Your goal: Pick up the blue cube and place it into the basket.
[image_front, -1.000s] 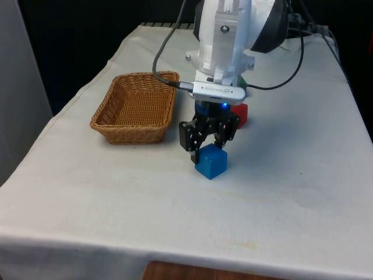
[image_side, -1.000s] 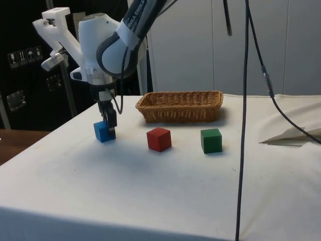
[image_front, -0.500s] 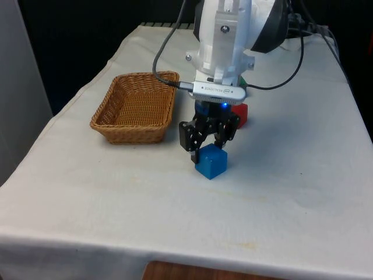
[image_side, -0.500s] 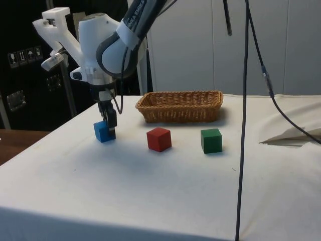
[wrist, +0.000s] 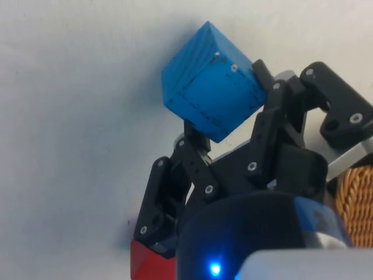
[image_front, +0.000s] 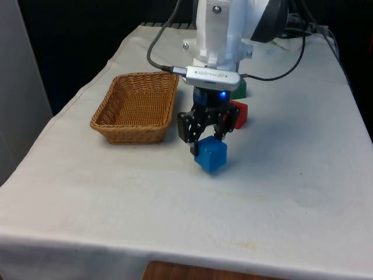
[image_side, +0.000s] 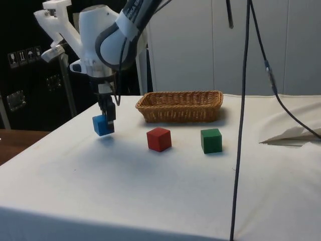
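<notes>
Near table centre, black two-finger gripper (image_front: 208, 140) clamped on small blue cube (image_front: 210, 156), held just above white cloth. Lift step; next, carry toward front view's left, over woven wicker basket (image_front: 135, 107).

Robotics lab setup: white robot arm (image_side: 108, 37) mounted at a cloth-covered desk (image_front: 280, 192); cables (image_side: 243, 100) hanging across the side view; black curtains (image_front: 76, 41) behind; plain coloured test cubes laid out.

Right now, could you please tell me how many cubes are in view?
3: the blue cube held in the pincer above the cloth, the red cube and the green cube on the table.
</notes>
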Robot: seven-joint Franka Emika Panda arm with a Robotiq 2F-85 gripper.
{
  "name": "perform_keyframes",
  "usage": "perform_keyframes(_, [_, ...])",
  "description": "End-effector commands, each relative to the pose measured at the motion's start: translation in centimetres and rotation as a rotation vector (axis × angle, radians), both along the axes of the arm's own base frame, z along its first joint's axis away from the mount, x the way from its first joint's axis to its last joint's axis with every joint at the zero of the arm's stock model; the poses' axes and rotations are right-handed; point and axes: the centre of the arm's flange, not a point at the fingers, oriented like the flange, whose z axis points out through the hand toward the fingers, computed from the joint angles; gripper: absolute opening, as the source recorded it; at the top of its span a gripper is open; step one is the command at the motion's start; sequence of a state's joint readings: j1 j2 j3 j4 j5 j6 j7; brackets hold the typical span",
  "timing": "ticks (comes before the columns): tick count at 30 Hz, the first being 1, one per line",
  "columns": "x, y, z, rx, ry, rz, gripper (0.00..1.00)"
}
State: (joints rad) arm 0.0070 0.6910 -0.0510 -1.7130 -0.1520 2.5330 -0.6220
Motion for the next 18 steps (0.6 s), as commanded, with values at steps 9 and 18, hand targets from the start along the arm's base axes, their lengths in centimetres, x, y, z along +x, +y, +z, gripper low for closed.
perform_keyframes(9, [-0.7,-0.2,1.8,0.025,-0.011,-0.007,0.07])
perform_keyframes(18, [-1.7,-0.5,3.2,0.030,-0.015,-0.016,0.07])
